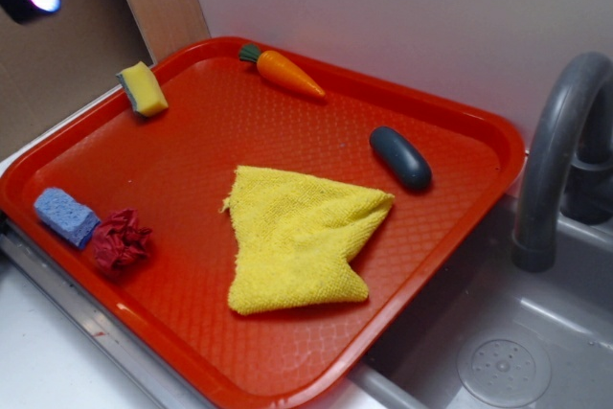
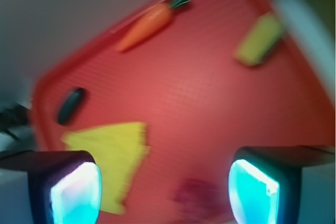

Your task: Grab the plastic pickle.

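On the red tray (image 1: 192, 150) the plastic pickle (image 1: 400, 157) lies alone at about 3 o'clock, near the right rim, just above the corner of the yellow cloth (image 1: 297, 237) but apart from it. The toy carrot (image 1: 283, 71) rests at 12 o'clock, the yellow sponge (image 1: 143, 89) at 10 o'clock, and the blue sponge (image 1: 65, 215) with a crumpled red rag (image 1: 120, 240) at 8 o'clock. The gripper (image 2: 163, 190) hangs high over the tray — its fingers spread wide, holding nothing. The wrist view is blurred, so the pickle (image 2: 71, 105) seems only a dark spot at 9 o'clock.
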You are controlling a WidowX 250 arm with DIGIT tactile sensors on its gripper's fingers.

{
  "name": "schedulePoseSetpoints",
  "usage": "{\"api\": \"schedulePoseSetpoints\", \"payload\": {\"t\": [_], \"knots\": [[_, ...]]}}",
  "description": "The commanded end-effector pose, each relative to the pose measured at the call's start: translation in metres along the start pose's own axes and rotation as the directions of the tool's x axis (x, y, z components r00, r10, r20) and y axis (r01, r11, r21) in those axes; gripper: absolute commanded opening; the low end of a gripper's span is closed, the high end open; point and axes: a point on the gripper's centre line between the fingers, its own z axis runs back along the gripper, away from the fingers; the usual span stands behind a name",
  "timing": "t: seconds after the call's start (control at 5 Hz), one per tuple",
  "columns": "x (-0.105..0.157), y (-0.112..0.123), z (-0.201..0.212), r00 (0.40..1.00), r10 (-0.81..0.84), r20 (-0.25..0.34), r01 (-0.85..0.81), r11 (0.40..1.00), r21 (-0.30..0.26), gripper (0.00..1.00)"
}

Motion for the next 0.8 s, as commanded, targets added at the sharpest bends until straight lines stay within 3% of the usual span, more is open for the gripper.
{"api": "schedulePoseSetpoints", "payload": {"t": [0.0,0.2,0.6], "knots": [[0.010,-0.060,-0.044,0.994,0.106,-0.023,-0.107,0.994,-0.024,1.00],[0.008,-0.097,-0.067,0.998,0.059,-0.030,-0.059,0.998,0.004,1.00],[0.013,-0.135,-0.105,0.997,0.072,-0.042,-0.067,0.991,0.119,1.00]]}}
